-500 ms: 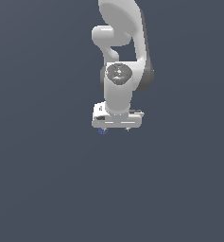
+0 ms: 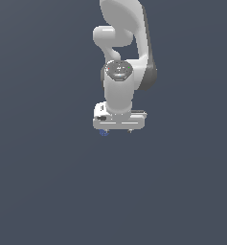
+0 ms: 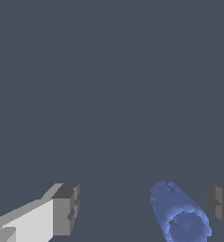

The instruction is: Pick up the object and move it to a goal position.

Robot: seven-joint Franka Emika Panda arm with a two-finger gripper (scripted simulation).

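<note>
The object, a tiny blue ribbed cylinder (image 2: 104, 132), lies on the dark grey floor, just under the end of the white gripper (image 2: 117, 130) at the exterior view's left. In the wrist view the blue cylinder (image 3: 180, 216) lies between the two grey fingertips, much closer to one fingertip (image 3: 221, 206) than to the other fingertip (image 3: 65, 210). It touches neither. The gripper (image 3: 144, 207) is open wide and holds nothing. It points straight down, low over the floor.
The white arm (image 2: 119, 57) rises above the gripper at the top of the exterior view. The flat dark grey floor (image 2: 48, 182) fills the rest of both views. No goal marker shows.
The gripper has moved slightly over the blue cylinder. The cylinder has not moved.
</note>
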